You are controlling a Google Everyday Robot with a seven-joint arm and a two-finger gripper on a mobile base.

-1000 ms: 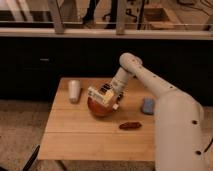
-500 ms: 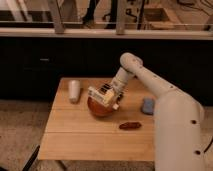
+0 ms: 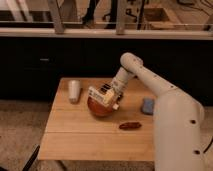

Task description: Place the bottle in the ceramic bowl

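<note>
The ceramic bowl is glossy reddish-orange-brown and stands near the middle of the wooden table. My gripper hangs right over the bowl's rim, at the end of the white arm reaching in from the right. The bottle shows as a cream-white oblong shape with a yellowish patch at the gripper, lying across the top of the bowl. Whether it rests in the bowl or is held just above it is not clear.
A plain white tapered cylinder stands at the table's back left. A small dark red oblong thing lies right of the bowl toward the front. A grey-blue pad lies at the right edge, next to my arm.
</note>
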